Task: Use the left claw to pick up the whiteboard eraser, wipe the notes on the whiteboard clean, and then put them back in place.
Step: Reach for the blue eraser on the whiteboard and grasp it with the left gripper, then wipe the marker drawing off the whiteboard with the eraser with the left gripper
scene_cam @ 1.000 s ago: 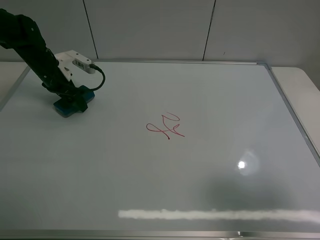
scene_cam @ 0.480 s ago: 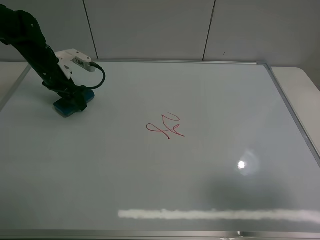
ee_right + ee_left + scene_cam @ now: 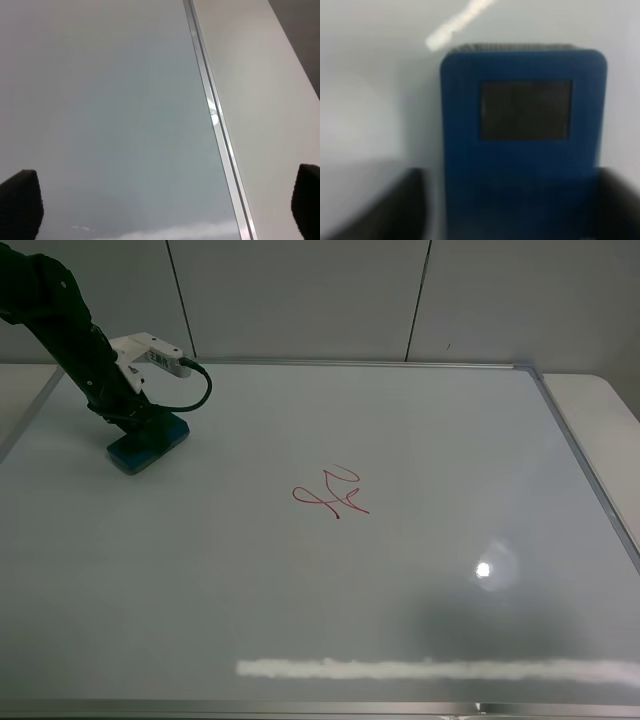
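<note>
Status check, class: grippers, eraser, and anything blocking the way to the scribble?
Left gripper shut on eraser. Right gripper open, empty. Red scribble unwiped. Nothing lies between them.

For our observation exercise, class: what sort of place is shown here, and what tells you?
Probably a robotics lab test bench: a whiteboard lies flat rather than hanging, a black arm's end effector grips a blue eraser on it, and one red scribble sits mid-board.

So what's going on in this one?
The left claw is shut on the whiteboard eraser, which rests on the whiteboard near its far left corner and is not yet lifted. The red notes in the middle of the board are unwiped, well apart from the eraser. The right gripper hangs open over the board's right edge, holding nothing.
</note>
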You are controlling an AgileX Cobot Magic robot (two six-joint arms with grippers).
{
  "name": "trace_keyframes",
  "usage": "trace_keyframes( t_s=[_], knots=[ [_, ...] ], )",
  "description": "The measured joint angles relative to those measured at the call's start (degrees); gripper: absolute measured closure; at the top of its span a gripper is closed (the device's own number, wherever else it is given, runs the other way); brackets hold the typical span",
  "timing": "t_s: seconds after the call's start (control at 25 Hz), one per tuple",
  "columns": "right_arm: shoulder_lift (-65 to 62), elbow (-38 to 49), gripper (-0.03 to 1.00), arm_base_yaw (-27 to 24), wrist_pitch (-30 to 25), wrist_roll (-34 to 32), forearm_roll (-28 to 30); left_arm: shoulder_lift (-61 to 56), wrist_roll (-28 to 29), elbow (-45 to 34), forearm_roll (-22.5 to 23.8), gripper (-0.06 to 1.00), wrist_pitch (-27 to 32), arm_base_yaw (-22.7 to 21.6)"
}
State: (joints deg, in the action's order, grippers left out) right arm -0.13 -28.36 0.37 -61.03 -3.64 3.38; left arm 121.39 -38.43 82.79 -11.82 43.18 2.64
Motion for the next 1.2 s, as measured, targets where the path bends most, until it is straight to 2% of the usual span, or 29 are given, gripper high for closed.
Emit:
trace_keyframes(
  t_s=[0.32, 0.52, 0.96, 1.2],
  knots=[
    [0.00, 0.00, -0.02, 0.00, 0.00, 0.00, 0.00, 0.00, 5.19, 0.00, 1.70, 0.39, -0.27, 0.08],
    [0.00, 0.00, -0.02, 0.00, 0.00, 0.00, -0.05, -1.27, 8.89, 0.00, 2.21, 0.39, 1.60, 1.96],
    [0.00, 0.00, -0.02, 0.00, 0.00, 0.00, -0.05, -6.64, 19.43, 0.00, 3.65, 0.39, 4.48, 9.72],
    [0.00, 0.00, -0.02, 0.00, 0.00, 0.00, -0.05, -6.64, 23.07, 0.00, 4.10, 0.39, 3.81, 15.96]
  ],
)
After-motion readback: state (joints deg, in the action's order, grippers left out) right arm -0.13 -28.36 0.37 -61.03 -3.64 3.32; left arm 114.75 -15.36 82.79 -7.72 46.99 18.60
